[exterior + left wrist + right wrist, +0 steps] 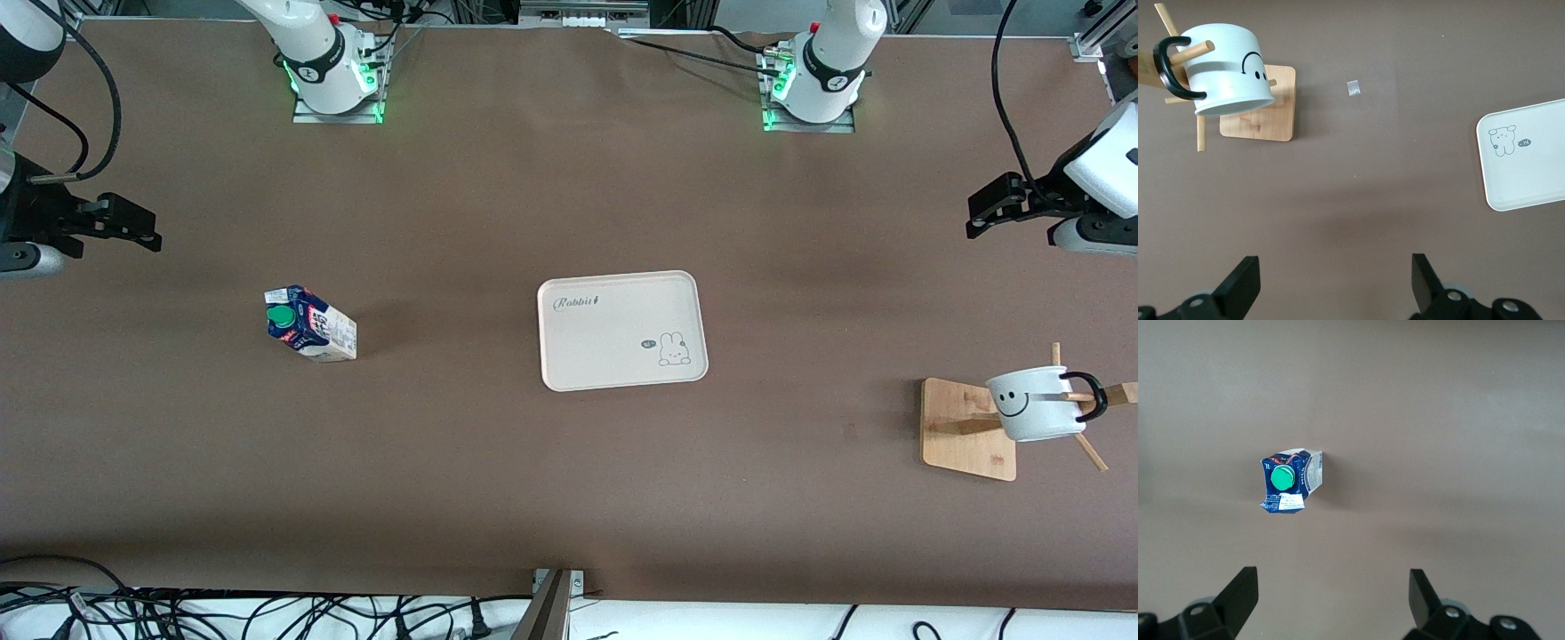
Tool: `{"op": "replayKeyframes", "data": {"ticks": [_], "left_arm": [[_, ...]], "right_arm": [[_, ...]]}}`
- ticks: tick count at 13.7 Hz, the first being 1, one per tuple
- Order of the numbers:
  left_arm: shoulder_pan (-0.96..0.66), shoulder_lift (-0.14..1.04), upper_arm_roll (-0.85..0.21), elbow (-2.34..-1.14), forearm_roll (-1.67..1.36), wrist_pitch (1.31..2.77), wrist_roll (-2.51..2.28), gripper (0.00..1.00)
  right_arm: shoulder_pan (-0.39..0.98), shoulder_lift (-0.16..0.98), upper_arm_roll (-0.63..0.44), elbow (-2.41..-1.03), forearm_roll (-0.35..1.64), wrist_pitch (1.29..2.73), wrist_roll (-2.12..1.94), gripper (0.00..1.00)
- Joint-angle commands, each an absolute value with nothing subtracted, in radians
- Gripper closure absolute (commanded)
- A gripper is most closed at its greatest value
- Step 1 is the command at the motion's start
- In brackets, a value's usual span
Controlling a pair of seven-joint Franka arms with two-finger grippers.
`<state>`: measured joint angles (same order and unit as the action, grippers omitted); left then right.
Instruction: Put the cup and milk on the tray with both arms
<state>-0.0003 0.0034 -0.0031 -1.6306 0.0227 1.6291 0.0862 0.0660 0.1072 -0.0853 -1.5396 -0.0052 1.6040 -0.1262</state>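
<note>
Left tool (978,216): fingers apart, empty, up over the surface (569,480) at the left arm's end.
Right tool (147,233): fingers apart, empty, up over the right arm's end.
Cup (1031,403): white, black smiley, black handle; hung tilted on a peg of the wooden rack (965,428), at the left arm's end, nearer the front camera than the left tool.
Milk (310,324): blue and cream, green cap, print unreadable; stands toward the right arm's end, in the right wrist view out ahead of the tool.
Tray (613,356): cream, marked "Rabbit", bunny drawing; mid-surface, bare, well apart from both.
</note>
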Motion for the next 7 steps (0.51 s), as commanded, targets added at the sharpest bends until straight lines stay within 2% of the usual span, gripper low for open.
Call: {"op": "replayKeyframes", "data": {"ticks": [1, 7], "left_arm": [[0.009, 0.017, -0.009, -1.603, 0.003, 1.615, 0.084, 0.0], [0.009, 0.015, -0.009, -1.603, 0.003, 1.615, 0.084, 0.0]], "right_arm": [[0.063, 0.1, -0.075, -1.537, -0.005, 1.592, -0.115, 0.0], [0.061, 0.1, -0.077, -1.537, -0.005, 1.598, -0.117, 0.0]]}}
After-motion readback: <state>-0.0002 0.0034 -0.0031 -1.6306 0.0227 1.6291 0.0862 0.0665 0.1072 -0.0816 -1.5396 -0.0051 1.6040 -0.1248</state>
